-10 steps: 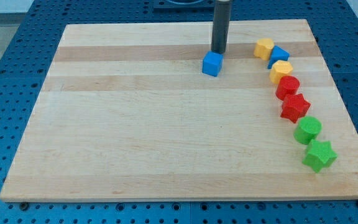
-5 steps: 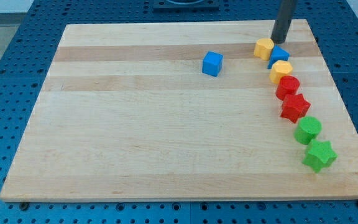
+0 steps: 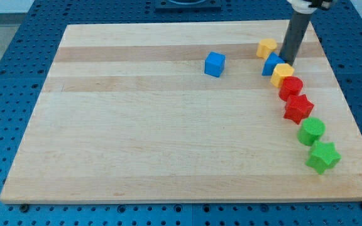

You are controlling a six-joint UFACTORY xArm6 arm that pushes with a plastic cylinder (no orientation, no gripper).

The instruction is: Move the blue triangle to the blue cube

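Observation:
The blue cube (image 3: 215, 64) sits on the wooden board (image 3: 168, 138) near the view's top middle. The blue triangle (image 3: 271, 64) lies to its right, between two yellow blocks. My tip (image 3: 288, 61) stands right against the blue triangle's right side, just above the lower yellow block (image 3: 282, 73). The rod rises toward the view's top right.
A yellow block (image 3: 267, 48) lies above the triangle. Below the lower yellow block a curved row runs down the right side: a red round block (image 3: 291, 87), a red star (image 3: 298, 108), a green round block (image 3: 311, 131), a green star (image 3: 323, 156).
My tip moved from above the blue cube to the right, then against the blue triangle's right side. The triangle has shifted left and down, away from the upper yellow block.

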